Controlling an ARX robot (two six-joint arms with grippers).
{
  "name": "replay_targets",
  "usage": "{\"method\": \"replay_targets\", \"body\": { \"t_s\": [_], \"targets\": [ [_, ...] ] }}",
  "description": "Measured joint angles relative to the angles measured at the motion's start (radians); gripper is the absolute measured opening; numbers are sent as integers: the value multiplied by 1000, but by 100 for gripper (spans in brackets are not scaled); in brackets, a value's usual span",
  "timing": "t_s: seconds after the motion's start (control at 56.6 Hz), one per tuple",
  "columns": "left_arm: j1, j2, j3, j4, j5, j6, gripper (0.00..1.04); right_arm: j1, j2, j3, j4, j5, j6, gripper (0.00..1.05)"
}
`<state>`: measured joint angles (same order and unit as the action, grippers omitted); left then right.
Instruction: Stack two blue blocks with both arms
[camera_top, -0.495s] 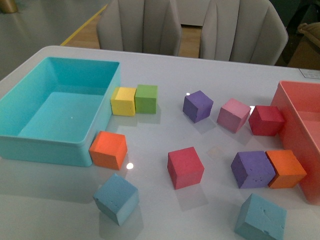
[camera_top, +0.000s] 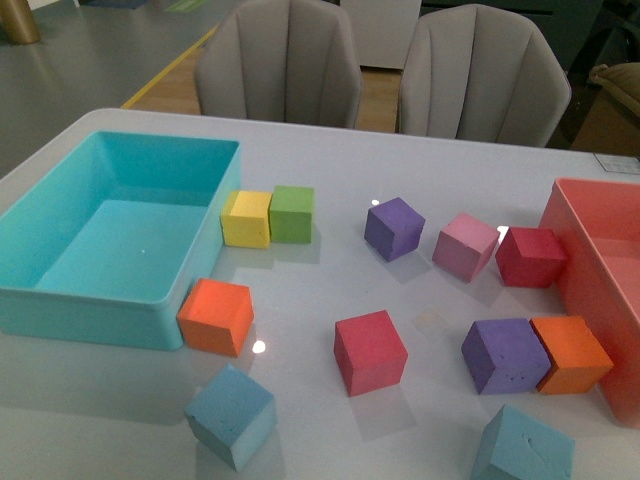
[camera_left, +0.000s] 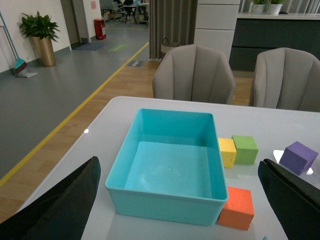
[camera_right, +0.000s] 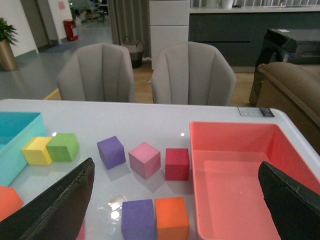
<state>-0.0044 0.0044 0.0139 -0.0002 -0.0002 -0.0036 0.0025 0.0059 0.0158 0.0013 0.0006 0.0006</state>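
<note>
Front view puts the two blue blocks at the near edge of the counter (camera_top: 320, 275), well apart from each other. The left blue block (camera_top: 230, 416) sits just in front of an orange cube (camera_top: 216, 317) that rests by the turquoise bin (camera_top: 90, 312). The right blue block (camera_top: 522, 448) lies near a purple cube (camera_top: 505, 355), partly cut off by the picture's lower edge. A red cube (camera_top: 370, 352) stands between the two, further back.

Both blocks look like pitted foam, so judge them light, soft and grippy rather than slick. Squeeze gently across two opposite flat faces, near mid-height, or you may dent them. Each sits turned cornerwise to the counter's edge, so you will likely need to rotate each wrist to meet the faces squarely.

Neither arm shows in the front view. In the left wrist view the left hand (camera_left: 178, 167) stands wide and empty, looking over the turquoise bin. In the right wrist view the right hand (camera_right: 176, 167) is likewise spread wide, holding nothing, raised above the counter and facing the coral bin (camera_right: 235, 131).
</note>
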Motion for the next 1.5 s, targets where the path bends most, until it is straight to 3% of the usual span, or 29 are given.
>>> {"method": "replay_targets", "body": {
  "t_s": [0.106, 0.194, 0.283, 0.407, 0.654, 0.937, 1.503],
  "targets": [
    [0, 0, 0, 0, 0, 0, 96, 2, 4, 2, -6, 11, 0, 96],
    [0, 0, 0, 0, -1, 0, 96, 138, 207, 93, -171, 235, 6, 96],
    [0, 0, 0, 0, 0, 0, 96, 307, 564, 157, -30, 330, -27, 96],
    [0, 0, 0, 0, 0, 0, 96, 428, 1015, 258, 126, 312, -131, 96],
    [0, 0, 0, 0, 0, 0, 96, 383, 1541, 451, 142, 242, -242, 96],
    [0, 0, 0, 0, 0, 0, 96, 304, 1701, 523, 105, 178, -442, 96],
    [0, 0, 0, 0, 0, 0, 96, 313, 1902, 666, 1, 116, -703, 96]
  ]
}}
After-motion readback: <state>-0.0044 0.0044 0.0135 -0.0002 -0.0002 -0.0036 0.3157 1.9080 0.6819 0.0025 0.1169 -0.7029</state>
